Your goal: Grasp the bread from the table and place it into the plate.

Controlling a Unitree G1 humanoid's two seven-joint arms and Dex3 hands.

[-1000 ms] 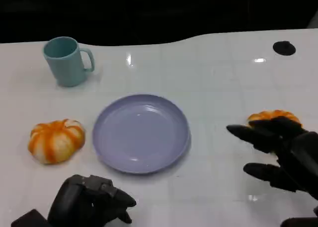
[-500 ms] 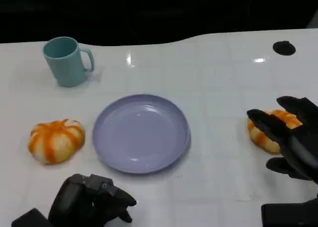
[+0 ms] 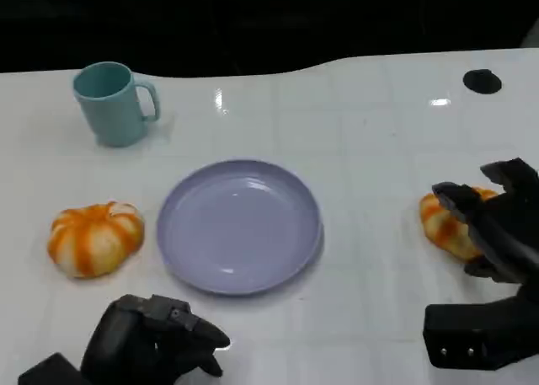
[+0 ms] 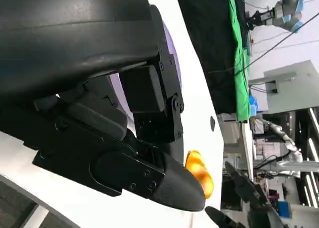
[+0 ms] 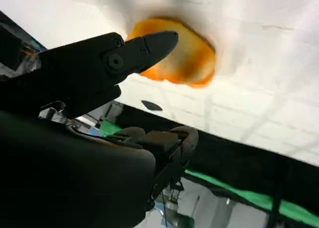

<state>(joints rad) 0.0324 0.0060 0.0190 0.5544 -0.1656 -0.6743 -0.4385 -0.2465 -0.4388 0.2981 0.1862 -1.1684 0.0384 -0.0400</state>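
Bread (image 3: 444, 225) sits on the white table (image 3: 370, 141) at the right edge of the head view, partly covered by the right hand (image 3: 497, 221). Right hand's fingers are spread around the bread from the right side; whether they touch it, can't tell. In the right wrist view one finger (image 5: 149, 46) reaches across the bread (image 5: 187, 56), nothing clamped yet. Plate (image 3: 240, 225) is center frame, well apart from that bread. Second orange bun (image 3: 94, 237) lies at left, just beside the plate's rim. Teal mug (image 3: 112, 103) stands upright at upper left. Left hand (image 3: 156, 339) is held above the table at lower left, fingers curled in, holding nothing. Small black disc (image 3: 481, 81) at upper right.
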